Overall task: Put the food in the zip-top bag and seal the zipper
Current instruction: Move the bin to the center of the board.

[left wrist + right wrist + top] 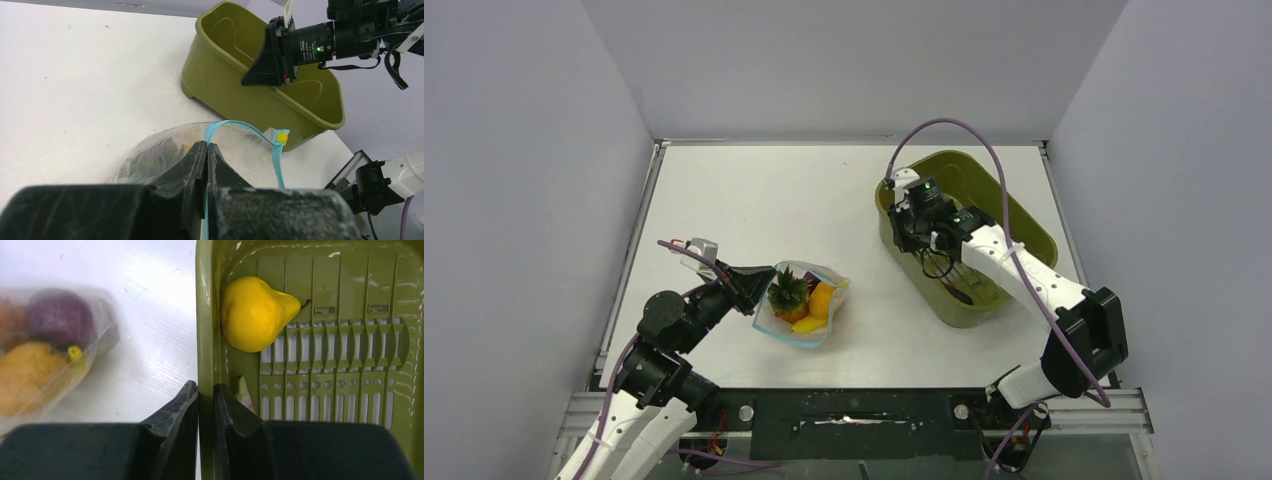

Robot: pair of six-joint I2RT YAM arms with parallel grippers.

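The clear zip-top bag lies on the table and holds an orange fruit with a green leafy top, a yellow-orange piece and a yellow piece. My left gripper is shut on the bag's teal-blue zipper strip at the bag's left edge, as the left wrist view shows. The yellow slider sits at the strip's far end. My right gripper is shut on the left wall of the olive-green basin. A purple-pink piece shows through the bag.
A yellow pear-shaped toy lies inside the basin against its wall, and a small green-pink piece lies beside my right fingers. White walls enclose the table on the left, back and right.
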